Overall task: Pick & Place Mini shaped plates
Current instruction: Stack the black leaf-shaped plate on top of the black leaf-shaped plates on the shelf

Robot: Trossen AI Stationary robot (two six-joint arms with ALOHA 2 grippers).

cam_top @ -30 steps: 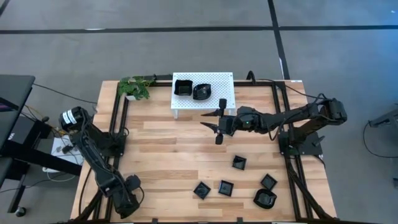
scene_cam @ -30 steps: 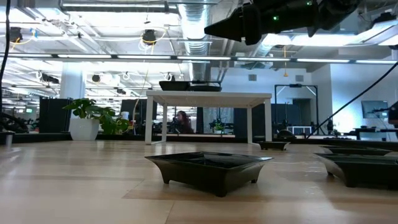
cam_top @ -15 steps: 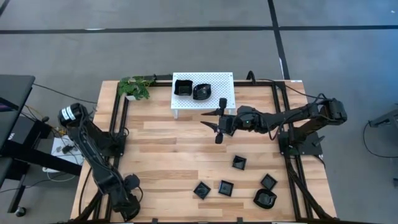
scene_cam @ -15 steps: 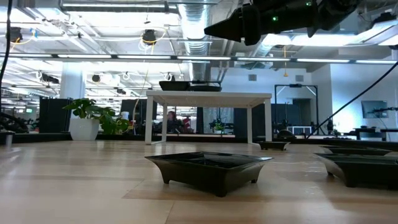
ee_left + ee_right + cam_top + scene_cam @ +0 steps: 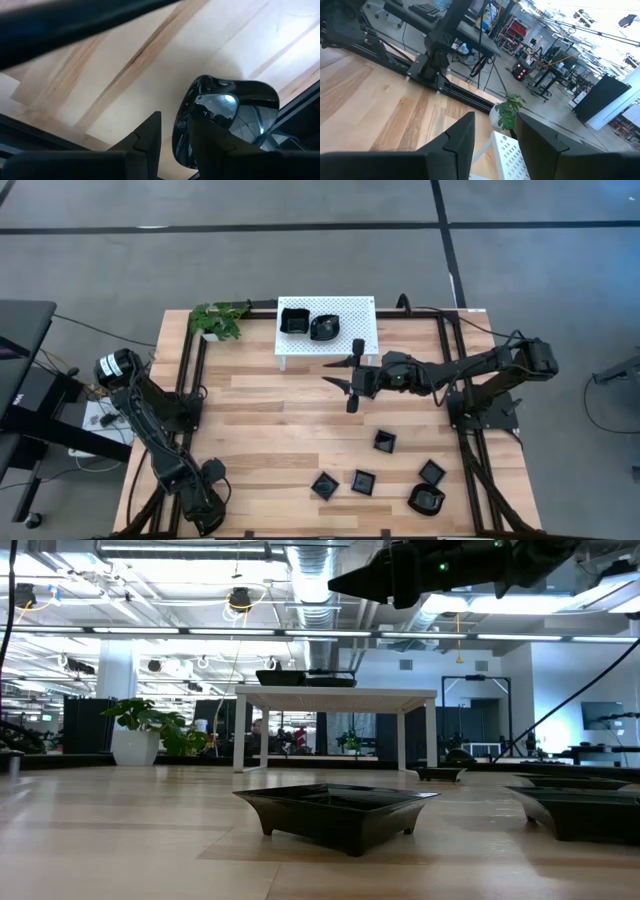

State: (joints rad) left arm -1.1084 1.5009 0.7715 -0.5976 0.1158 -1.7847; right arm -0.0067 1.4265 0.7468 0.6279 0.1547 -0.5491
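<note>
On the wooden counter [image 5: 280, 420], the right pincer [image 5: 349, 379] hangs above the middle of the boards, just in front of the white perforated rack [image 5: 355, 330], its two fingers partly open and holding nothing. Two mini shaped plates already sit side by side on the rack: a square plate [image 5: 294, 320] and a rounded plate [image 5: 323, 328]. Five more lie on the near right part of the counter: one small square dish [image 5: 385, 442] alone, two square dishes [image 5: 324, 485] and [image 5: 363, 482] close together, another square dish [image 5: 432, 473] near the right rail, and a rounded dish [image 5: 426, 500] just beside it. A potted plant [image 5: 219, 319] stands at the far left corner. The left pincer [image 5: 207, 505] rests folded at the near left corner of the counter, fingers apart with the rim of a black dish between them.
</note>
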